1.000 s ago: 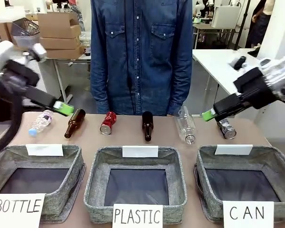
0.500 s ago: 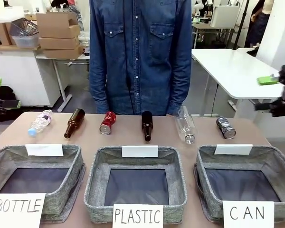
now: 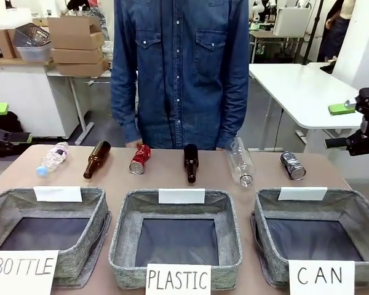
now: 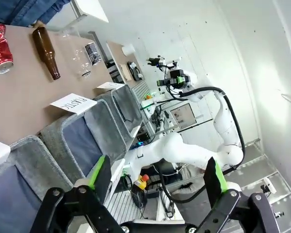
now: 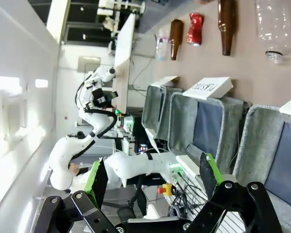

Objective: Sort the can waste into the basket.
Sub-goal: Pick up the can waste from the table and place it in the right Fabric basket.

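The red can (image 3: 139, 158) lies on its side at the far edge of the table, between two brown bottles. The dark grey can (image 3: 293, 165) lies at the far right, just behind the basket (image 3: 357, 210) with the "CAN" card. My right gripper (image 3: 344, 126) hangs open beyond the table's right edge, above and to the right of the grey can. At the left edge, off the table, my left gripper (image 3: 3, 123) is open too. Both wrist views show wide jaws, left (image 4: 156, 179) and right (image 5: 153, 179), with nothing between them. The red can (image 4: 1, 46) (image 5: 194, 28) shows far off.
A person in a denim shirt (image 3: 181, 67) stands behind the table, one hand (image 3: 132, 143) low near the red can. Two brown bottles (image 3: 96, 159) (image 3: 190, 162) and two clear plastic bottles (image 3: 52, 158) (image 3: 240, 162) lie in the same row. Baskets carded "BOTTLE" (image 3: 101, 212) and "PLASTIC" (image 3: 229, 209) stand left and middle.
Both arms have drawn back from over the bottle row to the table's sides, jaws still open. The person shifted slightly left. Cans and bottles have not moved.
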